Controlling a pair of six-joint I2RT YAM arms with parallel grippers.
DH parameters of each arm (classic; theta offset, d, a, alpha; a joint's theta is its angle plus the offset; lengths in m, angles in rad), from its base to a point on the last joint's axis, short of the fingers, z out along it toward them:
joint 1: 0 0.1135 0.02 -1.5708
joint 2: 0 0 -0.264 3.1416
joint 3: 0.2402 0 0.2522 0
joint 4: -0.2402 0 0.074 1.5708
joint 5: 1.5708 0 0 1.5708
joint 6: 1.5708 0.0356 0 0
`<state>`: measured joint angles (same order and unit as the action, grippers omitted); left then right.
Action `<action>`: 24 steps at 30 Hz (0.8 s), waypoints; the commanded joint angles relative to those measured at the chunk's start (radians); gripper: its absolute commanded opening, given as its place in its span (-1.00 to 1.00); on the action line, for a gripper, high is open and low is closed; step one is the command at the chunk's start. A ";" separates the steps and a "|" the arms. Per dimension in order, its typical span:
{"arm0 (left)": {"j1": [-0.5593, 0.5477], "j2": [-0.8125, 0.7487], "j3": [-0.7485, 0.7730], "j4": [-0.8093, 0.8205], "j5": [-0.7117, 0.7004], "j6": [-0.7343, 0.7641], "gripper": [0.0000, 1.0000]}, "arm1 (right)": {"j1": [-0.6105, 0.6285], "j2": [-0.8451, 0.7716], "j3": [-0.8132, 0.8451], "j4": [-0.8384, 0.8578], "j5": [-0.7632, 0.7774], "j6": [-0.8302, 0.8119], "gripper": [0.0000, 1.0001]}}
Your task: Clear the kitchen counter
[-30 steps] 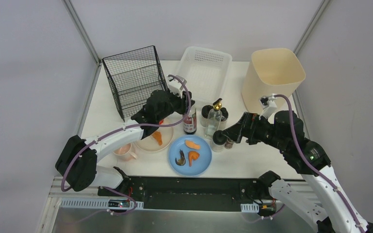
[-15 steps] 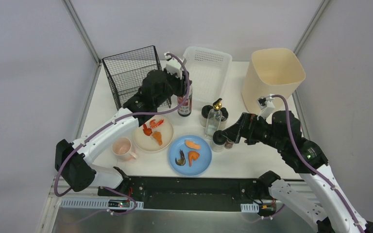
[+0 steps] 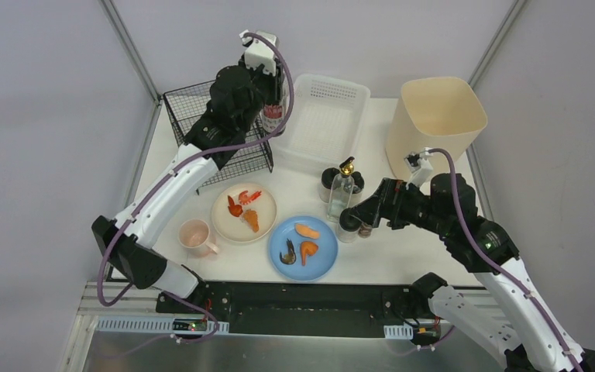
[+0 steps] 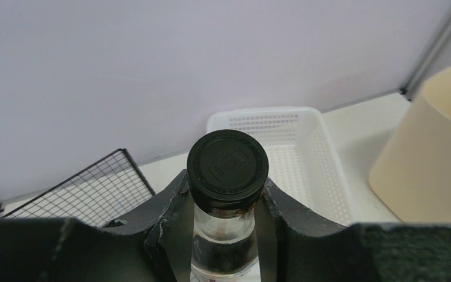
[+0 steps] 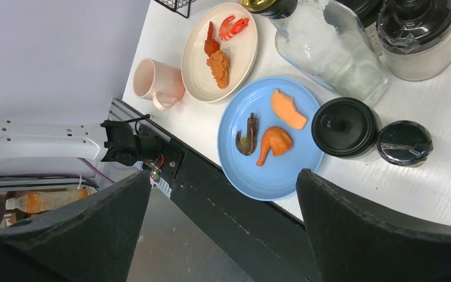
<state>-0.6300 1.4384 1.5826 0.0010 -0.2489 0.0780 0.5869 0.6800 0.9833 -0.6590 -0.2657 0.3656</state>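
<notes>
"Bench [image 3: 383, 262], where?"
"Under both arms, filling the frame; blue plate [image 5: 282, 170], jar [image 5: 346, 126] on it."
"Fingers?"
"Left fingers [image 4: 165, 229] clamp a black-capped bottle [image 4: 228, 161], held high between wire basket [image 3: 252, 155] and white basket [image 3: 329, 84]. Right fingers [image 5: 352, 229] wide apart, empty, near the jar."

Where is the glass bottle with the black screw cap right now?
The glass bottle is at the back left of the top view, held aloft in the left gripper, between the black wire basket and the white perforated plastic basket.
</notes>
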 commanded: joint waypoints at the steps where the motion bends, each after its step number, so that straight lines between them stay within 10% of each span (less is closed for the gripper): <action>1: 0.083 0.068 0.158 0.109 -0.082 0.020 -1.00 | 0.004 0.005 0.000 0.062 -0.048 0.006 0.98; 24: 0.301 0.472 0.694 0.002 -0.187 0.004 -1.00 | 0.005 0.052 -0.068 0.148 -0.146 0.027 0.98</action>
<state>-0.3580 1.9068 2.1960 -0.1108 -0.3828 0.0711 0.5873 0.7361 0.9020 -0.5510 -0.4038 0.4030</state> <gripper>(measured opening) 0.357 0.990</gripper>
